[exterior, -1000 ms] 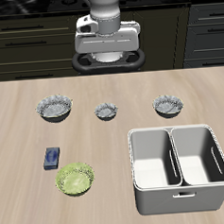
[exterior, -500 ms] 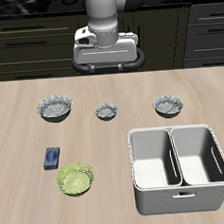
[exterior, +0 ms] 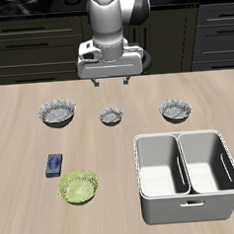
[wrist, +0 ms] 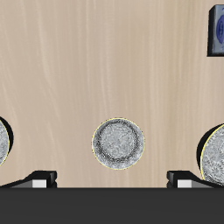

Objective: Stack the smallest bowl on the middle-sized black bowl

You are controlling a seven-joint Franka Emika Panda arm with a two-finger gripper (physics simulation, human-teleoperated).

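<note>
Pincer (exterior: 110,81) hangs above the back of the worktop (exterior: 26,204), fingers pointing down, jaws apart with nothing between them; both fingertips show in the wrist view with clear wood between. The smallest bowl (exterior: 111,115) sits upright on the worktop just in front of the pincer, toward the front edge, and appears centred between the fingertips in the wrist view (wrist: 118,143), but the arm must still move forward as well as down to reach it. Taking this bowl as landmark: the middle-sized black bowl (exterior: 175,109) stands in the same row, well apart to one side, also upright and free; the largest, greyer ruffled bowl (exterior: 56,114) stands about as far off on the opposite side. Judgement: the row layout leaves open space around the small bowl, so the spread jaws should fit over its ruffled rim without touching a neighbour. Toward the front edge from the landmark, on the large bowl's side, lie a small blue box (exterior: 55,165) and a green bowl (exterior: 80,186); on the middle bowl's side stands a white two-compartment bin (exterior: 186,173), near the carry path and a thing to clear. Task status: not started; no grasp yet, approach stage only. Risk: the thin scalloped rim may slip under a shallow pinch.
</note>
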